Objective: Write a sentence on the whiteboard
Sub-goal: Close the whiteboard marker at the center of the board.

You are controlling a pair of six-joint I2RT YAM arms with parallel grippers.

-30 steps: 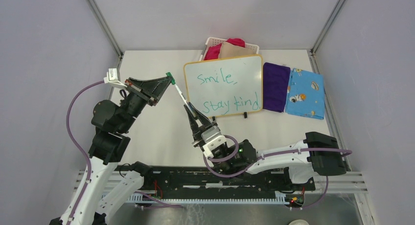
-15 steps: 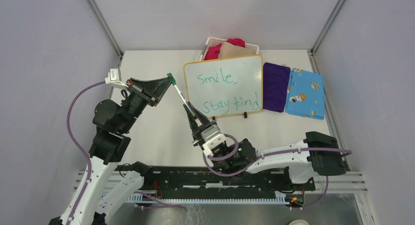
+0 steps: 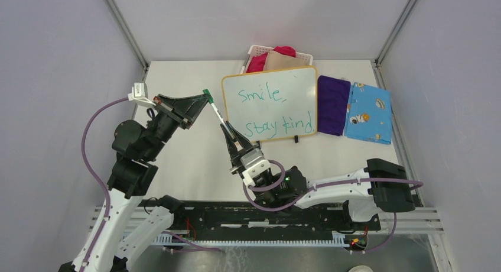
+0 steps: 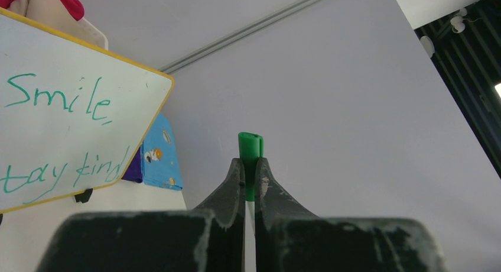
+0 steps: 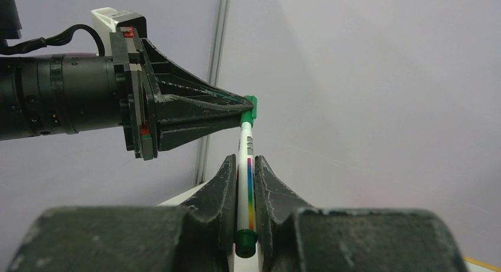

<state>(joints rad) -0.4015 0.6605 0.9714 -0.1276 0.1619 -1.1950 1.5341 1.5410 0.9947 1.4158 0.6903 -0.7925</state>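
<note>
Beside the whiteboard (image 3: 293, 104), left end effector (image 3: 202, 96) pinches the green cap (image 3: 206, 93), right end effector (image 3: 227, 129) clamps the marker (image 3: 216, 111), nib hidden

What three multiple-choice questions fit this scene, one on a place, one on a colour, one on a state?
1. The purple cloth lies: A between the whiteboard and blue cloth; B on the whiteboard; C left of the whiteboard.
2. The sentence is written in: A red; B green; C black.
3. The left gripper is: A open; B out of view; C shut on the marker's green cap.
Answers: A, it sits between them in the top view; B, green strokes; C, fingers pinch the cap.
</note>
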